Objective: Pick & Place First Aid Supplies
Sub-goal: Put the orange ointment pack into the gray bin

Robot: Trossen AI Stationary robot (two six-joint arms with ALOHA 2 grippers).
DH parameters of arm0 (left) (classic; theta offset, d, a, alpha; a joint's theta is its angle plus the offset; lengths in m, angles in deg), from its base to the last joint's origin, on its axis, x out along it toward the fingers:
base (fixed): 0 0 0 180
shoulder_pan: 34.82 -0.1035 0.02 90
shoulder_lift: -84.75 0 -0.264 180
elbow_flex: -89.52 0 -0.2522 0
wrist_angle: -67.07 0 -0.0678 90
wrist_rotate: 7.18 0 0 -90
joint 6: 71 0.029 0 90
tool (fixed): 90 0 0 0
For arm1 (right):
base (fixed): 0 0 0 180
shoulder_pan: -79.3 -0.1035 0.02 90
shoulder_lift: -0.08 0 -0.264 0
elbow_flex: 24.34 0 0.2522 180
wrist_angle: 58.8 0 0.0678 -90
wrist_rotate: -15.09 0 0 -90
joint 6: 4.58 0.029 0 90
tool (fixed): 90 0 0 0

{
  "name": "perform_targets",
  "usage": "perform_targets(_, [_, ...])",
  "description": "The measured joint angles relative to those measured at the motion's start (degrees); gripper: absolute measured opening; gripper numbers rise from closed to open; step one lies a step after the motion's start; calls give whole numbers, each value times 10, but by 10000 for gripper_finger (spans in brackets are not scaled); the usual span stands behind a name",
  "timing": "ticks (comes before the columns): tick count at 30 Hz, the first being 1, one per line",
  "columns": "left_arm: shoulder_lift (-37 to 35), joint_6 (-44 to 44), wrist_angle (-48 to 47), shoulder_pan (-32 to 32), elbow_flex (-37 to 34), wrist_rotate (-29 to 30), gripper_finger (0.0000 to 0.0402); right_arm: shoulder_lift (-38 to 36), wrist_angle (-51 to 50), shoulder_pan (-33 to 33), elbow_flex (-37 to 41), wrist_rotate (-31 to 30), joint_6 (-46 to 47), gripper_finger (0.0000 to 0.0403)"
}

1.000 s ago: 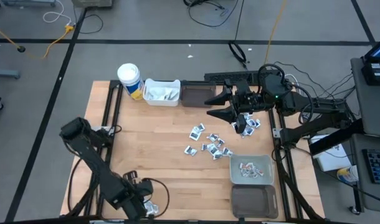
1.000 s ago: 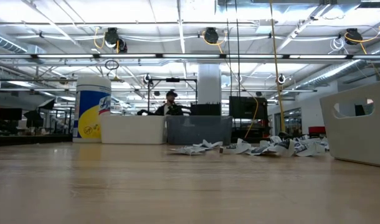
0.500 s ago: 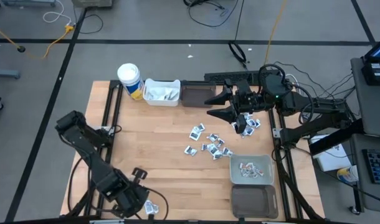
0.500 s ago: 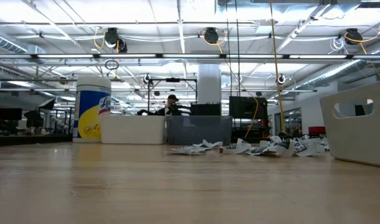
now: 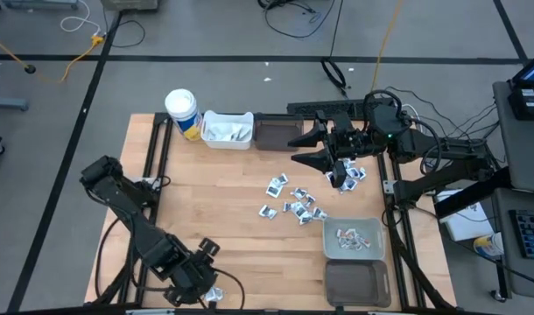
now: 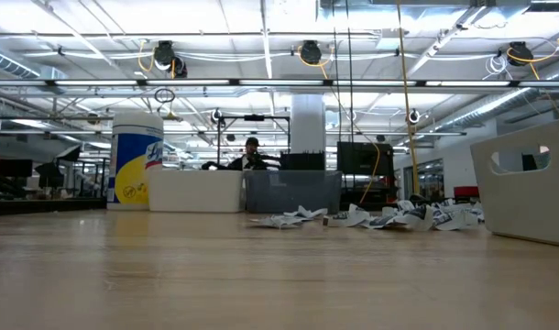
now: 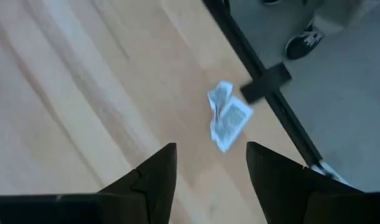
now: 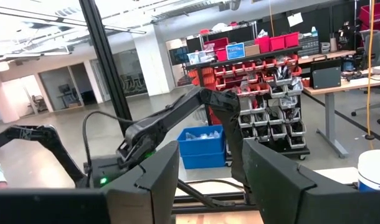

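Here, a wooden tabletop is sitting under two dark robot arms. The left hand is hovering at the near edge of the tabletop, close to the left corner. Its two dark fingers are standing spread apart with clear wood showing between them, and they are gripping nothing. Just beyond the fingertips, a small crumpled white packet with blue print is lying on the wood, right beside the black frame rail at the tabletop's edge. The fingers are not touching it. From overhead, this same packet is showing as a pale speck beside the left hand.

The right hand is hanging over the far right part of the tabletop, above a loose scatter of packets. Its fingers are parted, and the wrist camera is showing only the room between them, so nothing appears held.

More packets are lying in a white bin at the far edge, next to a white wipes canister with a blue and yellow label. Others are resting in a grey bin at the near right. Two dark bins, one at the far edge and one at the near right corner, are sitting alongside.
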Motion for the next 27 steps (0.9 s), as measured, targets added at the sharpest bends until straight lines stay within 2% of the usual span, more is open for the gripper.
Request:
perform_targets(13, [103, 28, 32, 13, 0, 2, 162, 0, 0, 0, 0, 0, 0, 171])
perform_targets(19, [156, 30, 33, 14, 0, -26, 176, 0, 0, 0, 0, 0, 0, 171])
perform_targets(27, [188, 29, 37, 18, -1, -23, 193, 0, -1, 0, 0, 0, 0, 171])
